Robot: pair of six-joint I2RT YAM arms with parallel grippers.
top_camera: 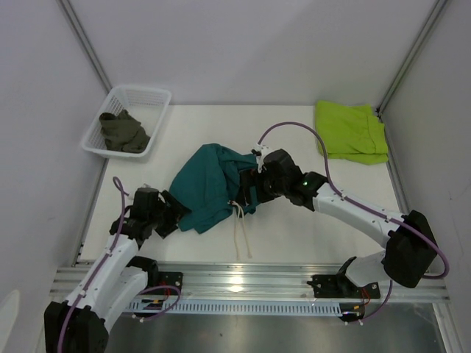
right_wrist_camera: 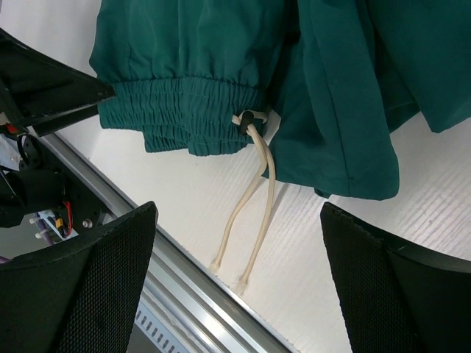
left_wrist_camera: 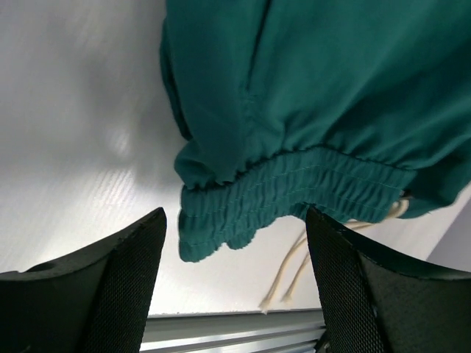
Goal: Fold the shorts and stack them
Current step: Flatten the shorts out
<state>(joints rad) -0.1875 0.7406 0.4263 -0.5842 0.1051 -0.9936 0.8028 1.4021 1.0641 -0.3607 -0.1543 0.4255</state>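
1 of 3 looks done: lime pair [top_camera: 352, 131] folded, upper right. Rumpled at centre lies the teal pair [top_camera: 210, 184]; olive pair [top_camera: 124, 132] waits in the basket [top_camera: 151, 95], upper left. Both left gripper [left_wrist_camera: 234, 220] and right gripper [right_wrist_camera: 237, 209] gape wide, empty.

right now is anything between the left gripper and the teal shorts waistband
Nothing visible. The left gripper is open, and the elastic waistband of the teal shorts lies right at its fingertips on the white table; the cream drawstring trails off to one side.
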